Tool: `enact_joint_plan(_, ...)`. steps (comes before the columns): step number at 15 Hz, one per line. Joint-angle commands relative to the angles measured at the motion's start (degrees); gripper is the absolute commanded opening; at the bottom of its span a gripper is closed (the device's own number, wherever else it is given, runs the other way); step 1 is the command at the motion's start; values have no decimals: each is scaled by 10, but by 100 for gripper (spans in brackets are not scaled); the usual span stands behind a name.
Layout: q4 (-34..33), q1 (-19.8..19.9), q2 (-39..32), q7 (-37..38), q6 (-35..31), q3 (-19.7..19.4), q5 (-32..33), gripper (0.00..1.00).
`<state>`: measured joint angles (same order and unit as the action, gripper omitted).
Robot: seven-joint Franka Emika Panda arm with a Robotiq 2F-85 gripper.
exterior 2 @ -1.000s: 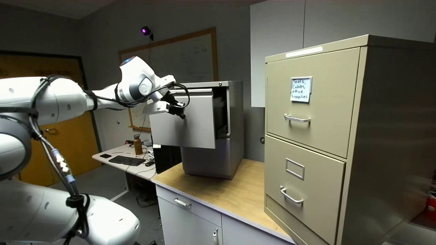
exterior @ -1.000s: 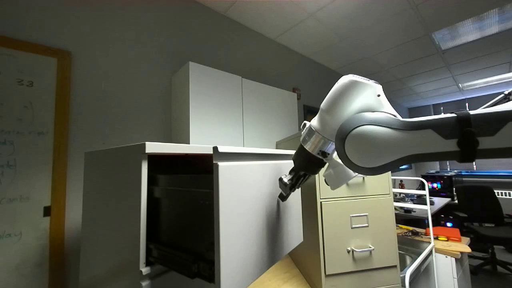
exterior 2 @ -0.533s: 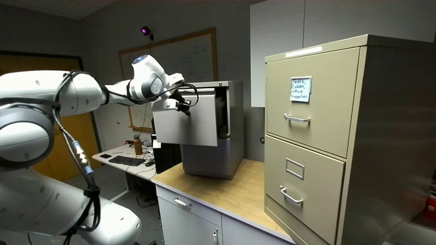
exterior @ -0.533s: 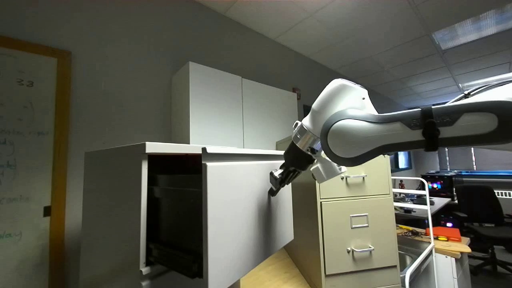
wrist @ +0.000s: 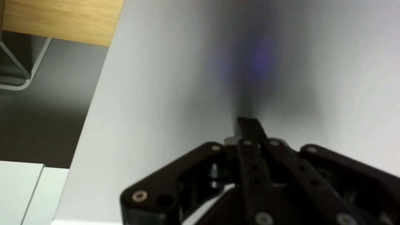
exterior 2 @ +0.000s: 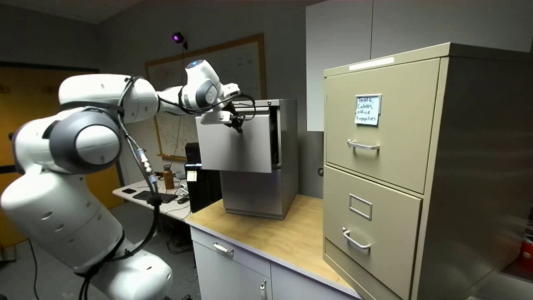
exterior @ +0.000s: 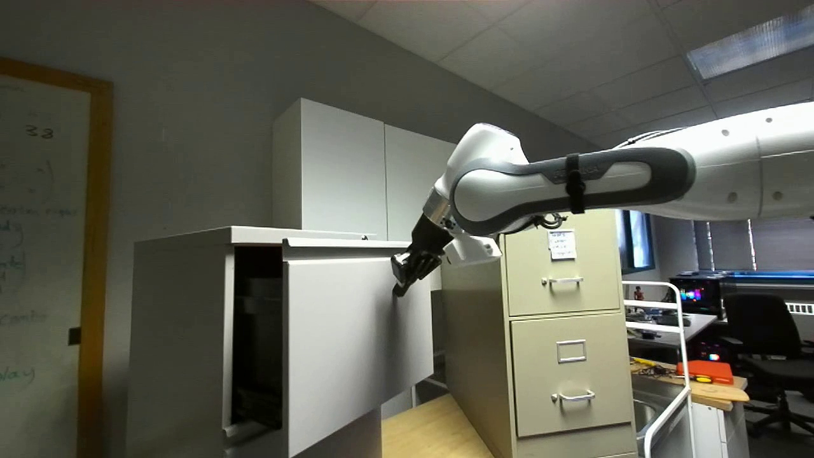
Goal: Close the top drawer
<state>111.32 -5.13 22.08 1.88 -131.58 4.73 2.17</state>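
The top drawer shows its broad plain white front in both exterior views (exterior: 337, 356) (exterior 2: 225, 154) and fills most of the wrist view (wrist: 147, 103). It stands partly out of its white cabinet (exterior: 178, 331) (exterior 2: 290, 166), with a narrow dark gap at its side. My gripper is shut and empty in both exterior views (exterior: 399, 291) (exterior 2: 239, 130), its fingertips at the upper part of the drawer front. In the wrist view the fingers (wrist: 248, 120) are together, tip against or very close to the panel. The exact contact is hard to see.
A beige metal filing cabinet (exterior: 566, 356) (exterior 2: 379, 166) stands beside the drawer on the wooden counter (exterior 2: 266, 233). A white two-door cupboard (exterior: 343, 172) hangs on the wall behind. A desk (exterior 2: 141, 187) with a keyboard and a brown bottle (exterior 2: 168, 178) stands beyond the counter.
My shut gripper and the arm have moved toward the cabinet. The drawer front has moved inward with them, and the dark gap at its side has become narrower.
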Motion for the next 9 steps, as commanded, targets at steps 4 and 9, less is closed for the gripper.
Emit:
enact_joint_plan(4, -219, -1, -172, 16, 71, 25, 18, 0)
enact_joint_plan(9, -353, -22, -274, 20, 130, 41, 49, 0)
